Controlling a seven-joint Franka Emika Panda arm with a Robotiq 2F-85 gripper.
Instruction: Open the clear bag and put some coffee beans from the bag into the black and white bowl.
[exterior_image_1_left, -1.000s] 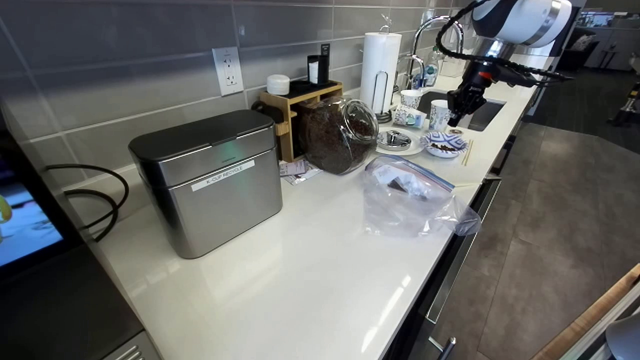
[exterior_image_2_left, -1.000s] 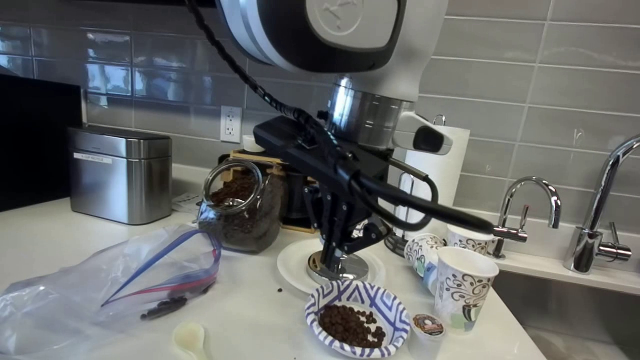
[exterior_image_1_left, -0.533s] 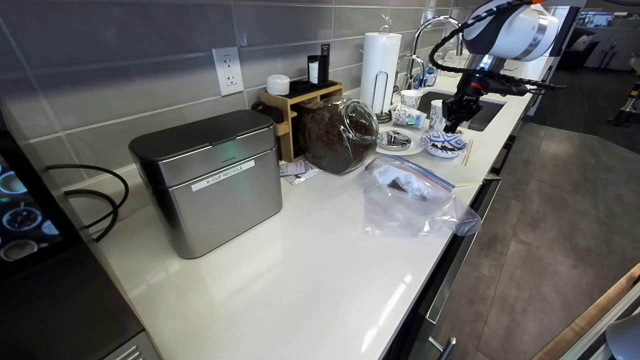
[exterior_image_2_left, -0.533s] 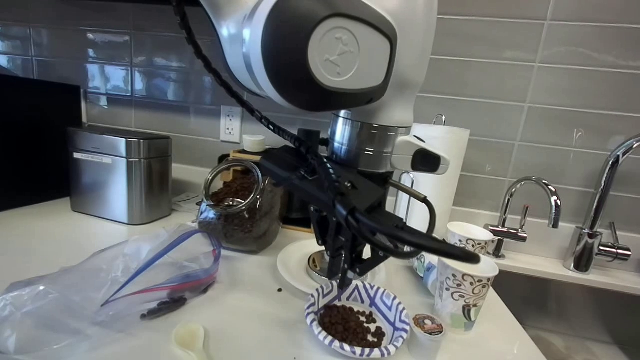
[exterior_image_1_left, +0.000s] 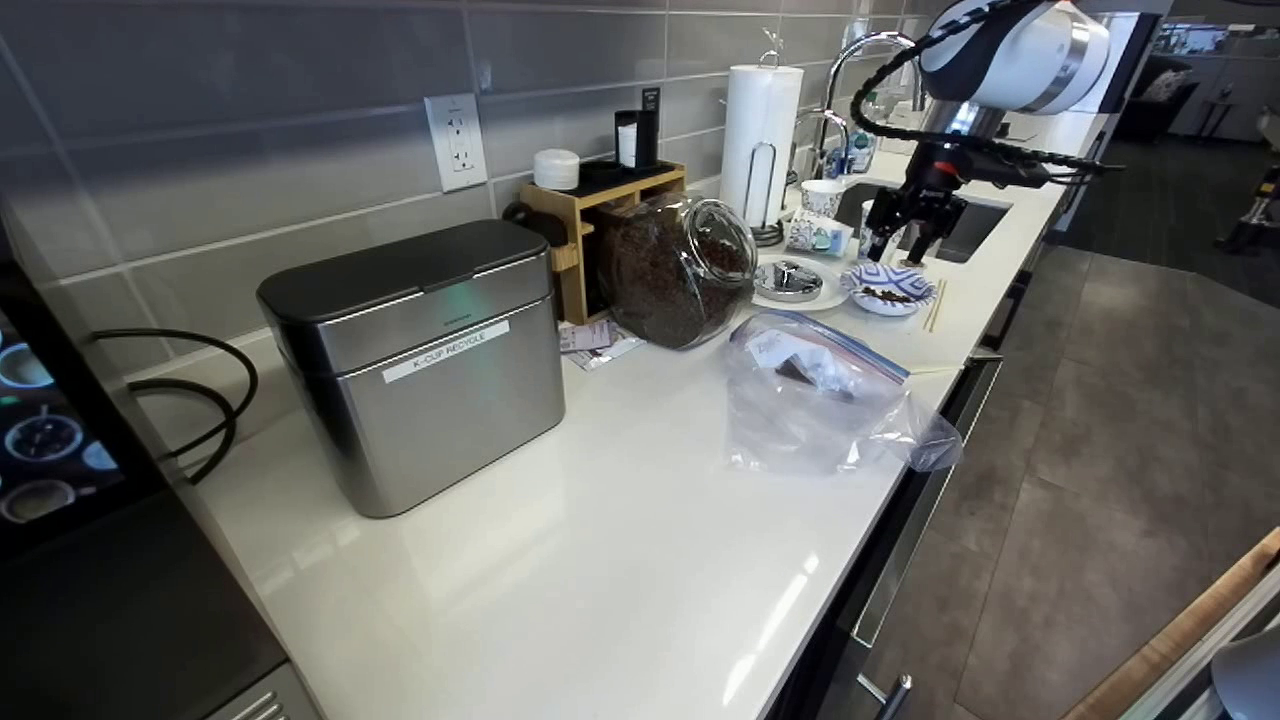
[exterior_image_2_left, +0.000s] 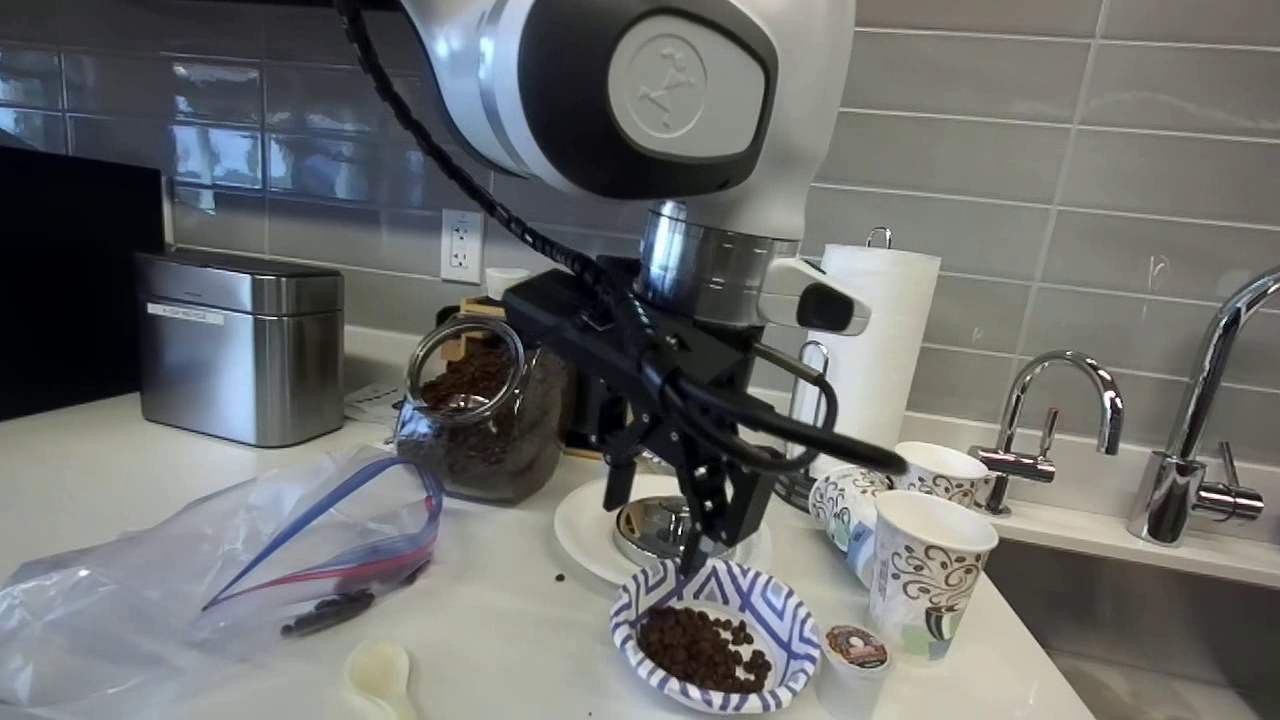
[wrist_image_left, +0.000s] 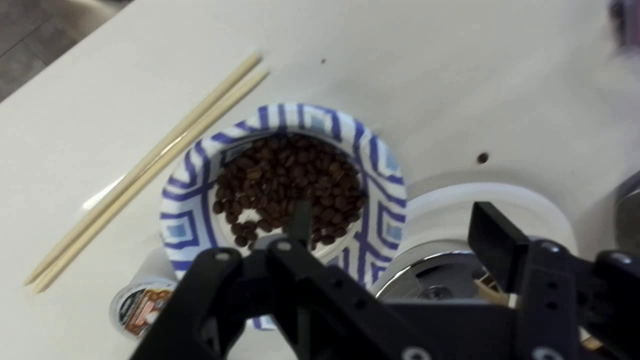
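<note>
Your gripper (wrist_image_left: 393, 220) stands with its jaws spread wide, unclenched. In the wrist view one finger (wrist_image_left: 302, 222) overlaps the coffee beans (wrist_image_left: 295, 175) in the blue-and-white bowl (wrist_image_left: 172, 207); the other overlaps the white plate (wrist_image_left: 475, 192), which bears a round chrome lid (wrist_image_left: 435, 270). You cannot tell from here whether a fingertip touches the bowl's rim. The beans spread over much of the bowl's floor (one stray dark bit (wrist_image_left: 482, 158) lies on the counter (wrist_image_left: 440, 75) near the plate). Your clear bag (exterior_image_2_left: 150, 575) lies slack on the same counter, near the bowl but apart, zip edge parted, a dark clump (exterior_image_2_left: 335, 612) showing beside that edge. Two chopsticks (wrist_image_left: 150, 164) and a coffee pod (wrist_image_left: 145, 307) are just beside the bowl.
</note>
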